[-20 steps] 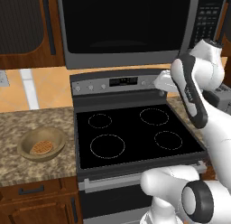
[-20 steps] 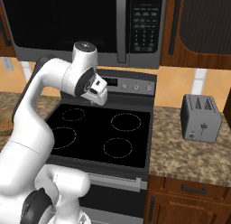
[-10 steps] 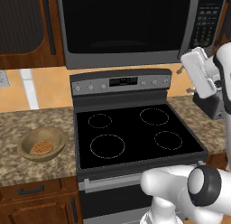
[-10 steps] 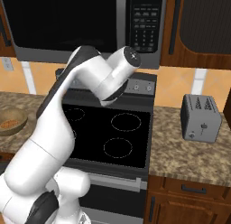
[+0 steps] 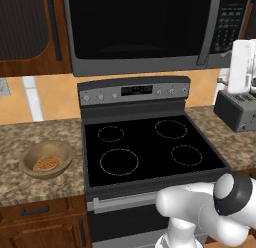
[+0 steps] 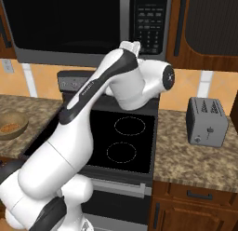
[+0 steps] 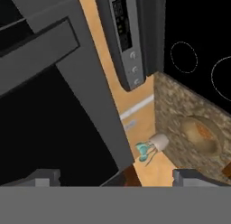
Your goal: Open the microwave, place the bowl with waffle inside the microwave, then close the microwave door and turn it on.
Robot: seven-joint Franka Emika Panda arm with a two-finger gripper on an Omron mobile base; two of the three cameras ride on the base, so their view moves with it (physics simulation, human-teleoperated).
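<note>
End effector spread wide, empty, facing microwave door; bowl on counter.

So the arm comes up from the base, bends at the elbow and reaches up high, with the forearm swung well off to the right side. In the right base view the wrist end is raised up in front of the camera, the white link curling back around. The gripper is rolled sideways in the hand view, so the whole scene looks tilted. The jaws stand wide apart with nothing between them, both tips poking up at the bottom.
</note>
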